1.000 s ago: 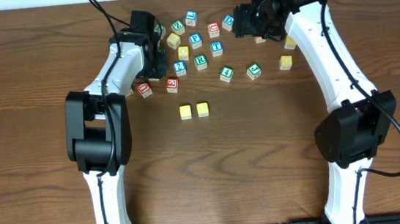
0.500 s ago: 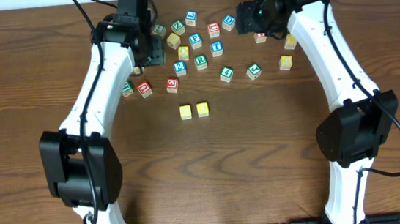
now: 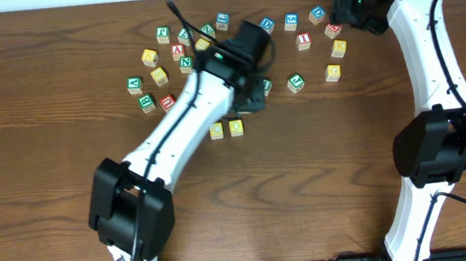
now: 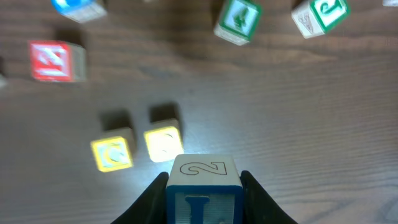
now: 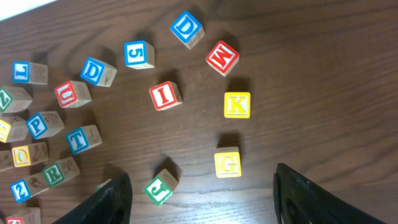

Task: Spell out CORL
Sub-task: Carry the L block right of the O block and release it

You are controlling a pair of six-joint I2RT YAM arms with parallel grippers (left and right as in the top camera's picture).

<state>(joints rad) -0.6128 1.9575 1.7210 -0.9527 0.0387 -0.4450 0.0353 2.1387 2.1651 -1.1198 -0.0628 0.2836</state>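
Left wrist view: the left gripper (image 4: 203, 190) is clamped on a square-edged wooden cube (image 4: 203, 177), an outlined 2 on top and a blue letter, seemingly L, facing the camera. Within the last second that arm swung from the scattered pile to just short of the glossy yellow C cube (image 4: 112, 154) and O cube (image 4: 164, 143), which sit side by side on the grained table (image 4: 311, 124). The green R cube (image 5: 59, 171) waits in the pile. The right gripper (image 5: 202, 193) has pulled back, jaws apart and empty.
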